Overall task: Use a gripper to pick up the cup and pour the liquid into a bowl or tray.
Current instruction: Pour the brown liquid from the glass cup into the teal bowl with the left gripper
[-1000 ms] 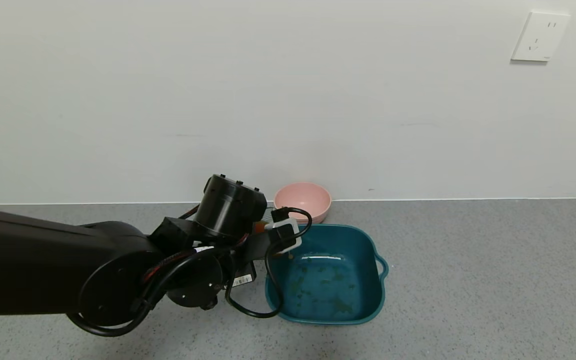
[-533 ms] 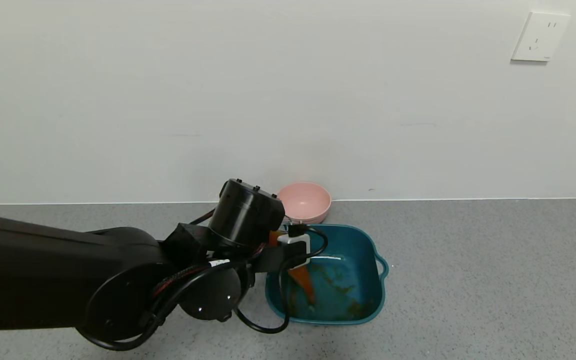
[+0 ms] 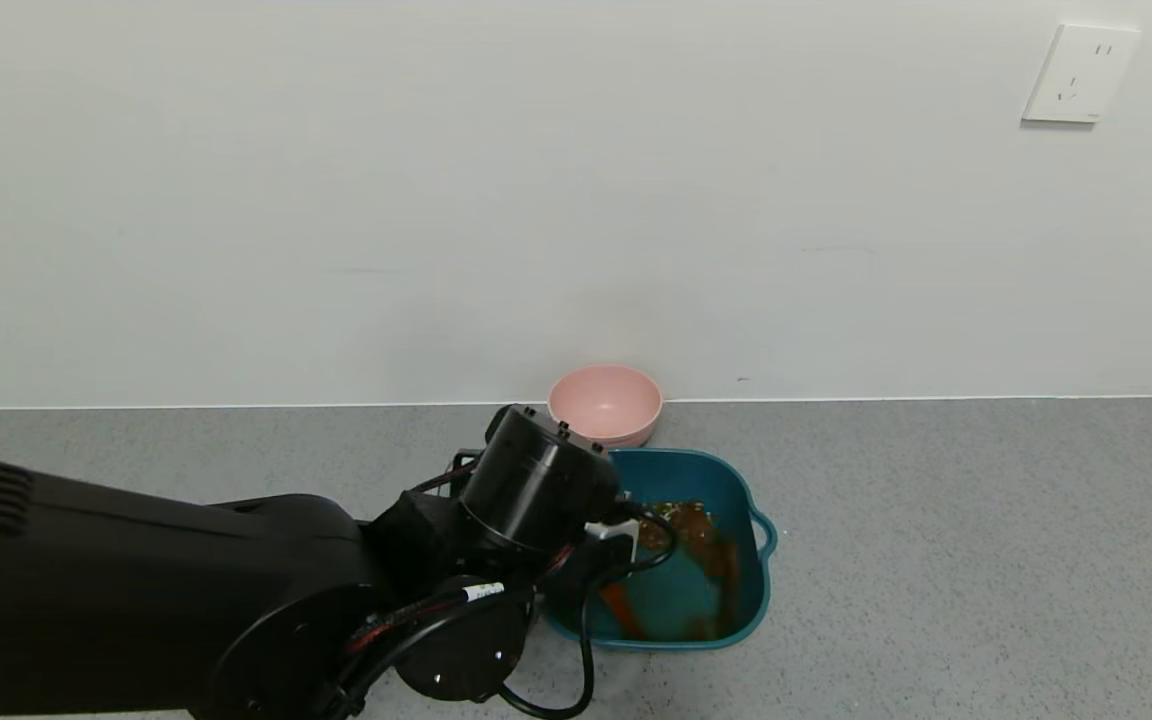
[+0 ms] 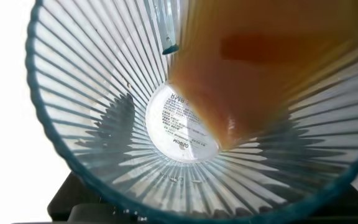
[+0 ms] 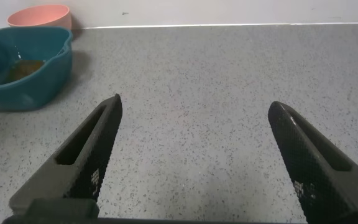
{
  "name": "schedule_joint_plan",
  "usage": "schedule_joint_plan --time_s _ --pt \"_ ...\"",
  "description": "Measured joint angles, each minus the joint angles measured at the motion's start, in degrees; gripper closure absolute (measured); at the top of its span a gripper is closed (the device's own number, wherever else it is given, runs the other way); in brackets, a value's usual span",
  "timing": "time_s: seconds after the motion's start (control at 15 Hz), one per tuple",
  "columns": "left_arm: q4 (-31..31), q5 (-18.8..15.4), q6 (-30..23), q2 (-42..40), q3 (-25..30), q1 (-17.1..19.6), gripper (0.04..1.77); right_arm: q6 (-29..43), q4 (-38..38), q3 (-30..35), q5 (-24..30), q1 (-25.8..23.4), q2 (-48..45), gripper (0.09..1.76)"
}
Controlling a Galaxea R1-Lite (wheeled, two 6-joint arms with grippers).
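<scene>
My left gripper [image 3: 604, 545] hangs over the near-left edge of the teal basin [image 3: 751, 590], its black wrist and looped cables blocking my head view of what it carries. The left wrist view fills in the rest: I look straight down into the ribbed, translucent cup [image 4: 104, 124], clamped in that gripper and tipped over. The orange-brown liquid [image 4: 253, 74] runs along one side of the cup's inside, from near the labelled base toward the rim. In the head view a stream of it falls into the basin, and more pools along the basin's far and right sides. The basin sits on the grey bench [image 3: 936, 560], with the pink bowl [image 3: 604, 403] just behind it against the wall. My right gripper [image 5: 194, 158] is parked low over bare bench, well apart from the basin, its two black fingers spread wide and holding nothing.
</scene>
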Motion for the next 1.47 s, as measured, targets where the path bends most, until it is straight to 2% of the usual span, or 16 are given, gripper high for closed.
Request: schedule_joint_plan --time_s 0.33,0.73,1.27,1.47 --pt "0.2 2.0 4.1 0.0 0.1 -0.3 0.58 0.0 0.0 0.0 0.0 0.0 0.0 0.14" --pt "-0.5 5.0 18.4 -1.5 -1.5 -0.3 0.58 0.0 0.0 0.0 0.0 0.0 0.0 0.14" --pt "0.0 7.6 29.0 -1.5 -5.6 -2.6 0.58 0.0 0.0 0.0 0.0 0.0 0.0 0.14" --pt "0.2 8.2 30.8 -1.4 -7.5 -3.8 0.58 0.0 0.0 0.0 0.0 0.0 0.0 0.14"
